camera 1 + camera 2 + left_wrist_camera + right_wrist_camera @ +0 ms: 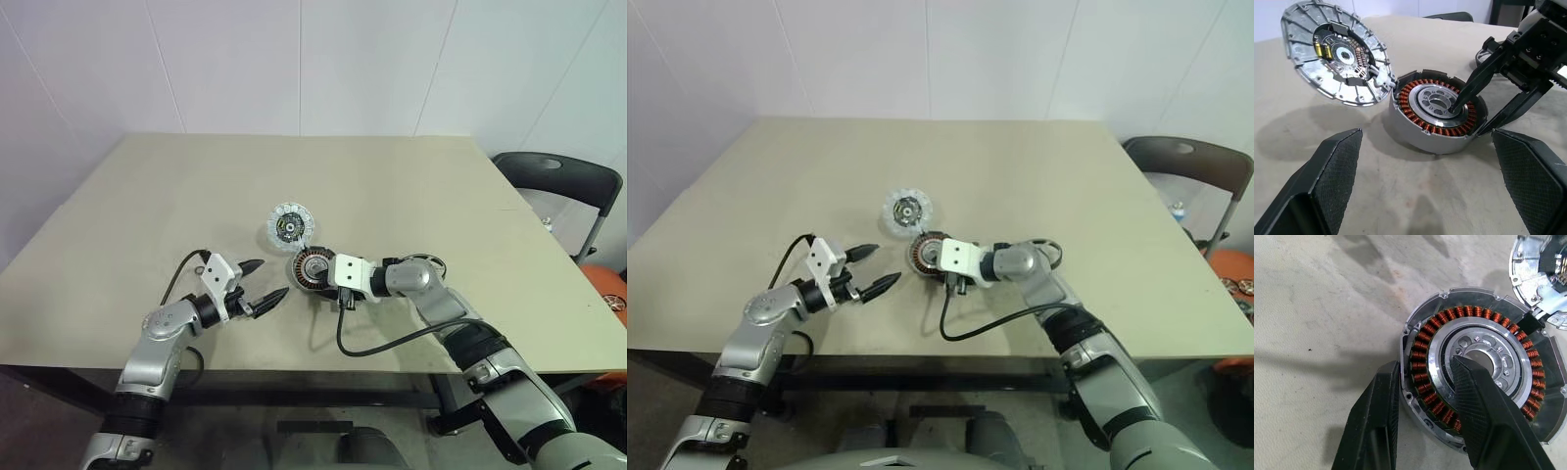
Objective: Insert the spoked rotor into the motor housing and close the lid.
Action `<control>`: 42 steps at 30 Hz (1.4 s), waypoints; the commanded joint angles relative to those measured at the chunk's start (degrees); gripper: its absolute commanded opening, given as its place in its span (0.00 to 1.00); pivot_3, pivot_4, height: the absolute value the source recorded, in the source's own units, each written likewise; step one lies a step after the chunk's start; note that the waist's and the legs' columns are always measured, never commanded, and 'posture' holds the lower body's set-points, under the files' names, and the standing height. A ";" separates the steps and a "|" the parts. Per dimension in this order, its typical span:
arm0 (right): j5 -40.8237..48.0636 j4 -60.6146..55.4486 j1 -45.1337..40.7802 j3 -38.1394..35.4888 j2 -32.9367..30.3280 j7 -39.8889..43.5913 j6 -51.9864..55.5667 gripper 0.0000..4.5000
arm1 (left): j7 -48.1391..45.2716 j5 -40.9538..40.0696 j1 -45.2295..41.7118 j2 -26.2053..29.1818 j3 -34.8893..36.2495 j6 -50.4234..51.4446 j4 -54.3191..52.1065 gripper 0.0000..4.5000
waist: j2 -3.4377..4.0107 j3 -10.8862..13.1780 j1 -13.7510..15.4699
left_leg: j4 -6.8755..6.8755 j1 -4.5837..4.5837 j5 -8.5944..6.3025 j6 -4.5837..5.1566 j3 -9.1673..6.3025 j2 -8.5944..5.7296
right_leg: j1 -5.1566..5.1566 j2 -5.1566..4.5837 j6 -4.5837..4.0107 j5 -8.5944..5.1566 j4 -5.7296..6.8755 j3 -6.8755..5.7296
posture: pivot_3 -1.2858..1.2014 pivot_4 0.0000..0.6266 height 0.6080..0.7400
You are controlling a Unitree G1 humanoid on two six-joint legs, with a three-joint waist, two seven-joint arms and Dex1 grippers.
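A beige table (411, 186) is standing against a plain white wall (294, 59), its top lightly scuffed. A dark folding chair (568, 181) is sitting just beside its right edge (seat turned toward the table). Something orange (609, 289) is lying on the floor beyond the chair.

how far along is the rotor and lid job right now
Early stage. Nothing looks assembled yet: the motor housing lies coils-up on the table, beside the lid, which stands tilted with its edge against the housing. In hand: the right pincer straddles the housing's wall, one finger inside the ring and one outside, clamped on it. The left pincer waits open nearby. Left: seating the rotor and closing the lid.
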 commanded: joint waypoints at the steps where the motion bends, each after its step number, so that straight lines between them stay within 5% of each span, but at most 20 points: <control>1: 1.01 -2.26 -0.01 -1.66 -0.13 0.30 0.63 0.29 | -0.64 0.34 -1.72 -0.05 -0.13 -1.98 0.42 1.00 | 0.00 0.00 0.02 | 0.00 0.00 0.00 0.00 0.00 0.00 | 0.00 0.00 0.00 0.00 0.00 0.00 | 0.52 0.00 1.00; 9: 1.90 -3.84 -0.51 -2.48 0.10 0.55 1.70 0.29 | -1.24 1.02 -1.26 -0.08 0.16 -3.78 2.04 1.00 | 0.01 0.00 0.01 | -0.01 -0.01 0.00 0.00 0.00 0.00 | -0.01 0.00 -0.01 -0.01 -0.01 0.00 | 0.52 0.00 1.00; 25: 13.52 -28.35 5.28 -2.19 -8.26 16.24 22.17 0.29 | -3.34 -1.15 0.98 2.47 1.81 -3.05 -0.26 1.00 | 0.02 0.02 0.14 | -0.03 -0.08 -0.01 -0.01 0.00 0.00 | -0.11 -0.03 -0.02 -0.03 -0.06 0.00 | 0.52 0.00 1.00; 41: 10.01 -20.19 6.75 0.86 -5.83 13.74 18.67 0.29 | -2.33 -1.35 0.57 2.70 1.76 -0.67 -2.63 1.00 | -0.02 -0.01 -0.18 | -0.02 0.14 -0.02 -0.03 -0.10 0.00 | -0.06 0.04 -0.03 -0.01 -0.03 0.00 | 0.52 0.00 1.00; 42: 10.53 -20.21 6.77 0.55 -5.81 13.91 19.07 0.37 | -2.33 -1.33 0.56 2.70 1.75 -0.68 -2.61 1.00 | -0.02 -0.01 -0.16 | -0.02 0.17 -0.03 -0.05 -0.14 0.00 | -0.09 0.06 -0.03 -0.01 -0.03 0.00 | 0.52 0.00 1.00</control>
